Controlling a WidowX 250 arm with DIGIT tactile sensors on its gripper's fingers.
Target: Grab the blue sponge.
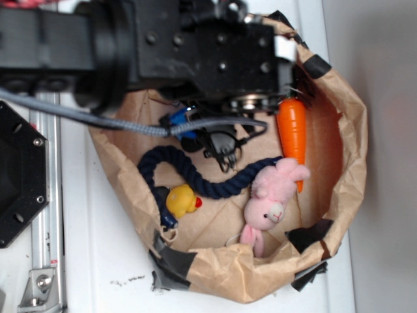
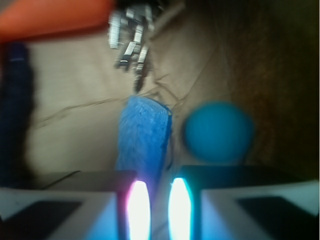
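The blue sponge [image 2: 144, 140] stands on its edge on the brown paper, and its near end runs down between my two fingers. In the wrist view my gripper [image 2: 155, 187] is shut on that end, the pads [image 2: 138, 207] only a narrow strip apart. In the exterior view the arm covers most of this. Only bits of the blue sponge [image 1: 179, 119] show under the wrist, and the fingers themselves are hidden.
A round blue ball [image 2: 217, 132] lies just right of the sponge. A navy rope [image 1: 195, 179], orange carrot [image 1: 292, 130], yellow duck [image 1: 181, 201], pink bunny [image 1: 270, 202] and metal clips [image 2: 131, 37] share the paper-lined bin, whose crumpled walls [image 1: 352, 130] rise all round.
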